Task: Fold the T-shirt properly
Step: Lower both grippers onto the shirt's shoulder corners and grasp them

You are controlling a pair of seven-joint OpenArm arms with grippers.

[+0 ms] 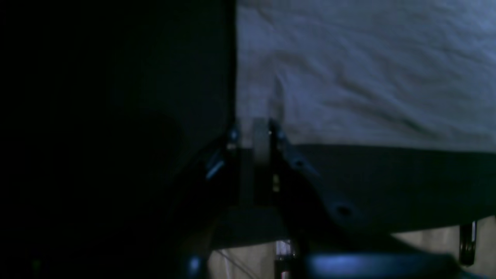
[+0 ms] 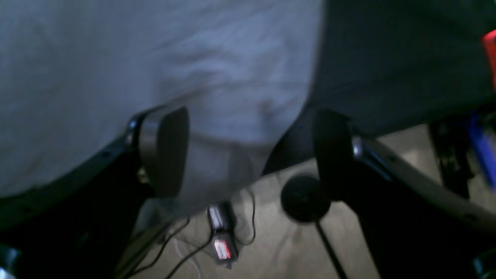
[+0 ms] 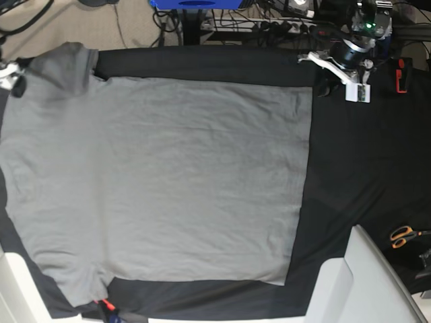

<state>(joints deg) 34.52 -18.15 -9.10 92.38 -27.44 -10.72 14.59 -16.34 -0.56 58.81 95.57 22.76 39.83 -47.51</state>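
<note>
The grey T-shirt (image 3: 161, 175) lies spread flat on the black cloth sheet (image 3: 350, 168). One sleeve (image 3: 67, 60) points to the far left corner. My left gripper (image 3: 322, 85) is at the shirt's far right corner. In the left wrist view the left gripper (image 1: 269, 130) looks shut, holding nothing, above the shirt's edge (image 1: 348, 77). My right gripper (image 3: 11, 76) is at the far left edge by the sleeve. In the right wrist view the right gripper (image 2: 248, 149) is open, with its fingers (image 2: 164, 151) wide apart around hanging grey fabric (image 2: 228, 155).
Orange-handled scissors (image 3: 403, 235) lie on the black sheet at the right. A red object (image 3: 402, 75) sits near the left arm. A white surface (image 3: 363, 282) stands at the front right. Cables and a small device (image 2: 221, 236) lie on the floor below the table edge.
</note>
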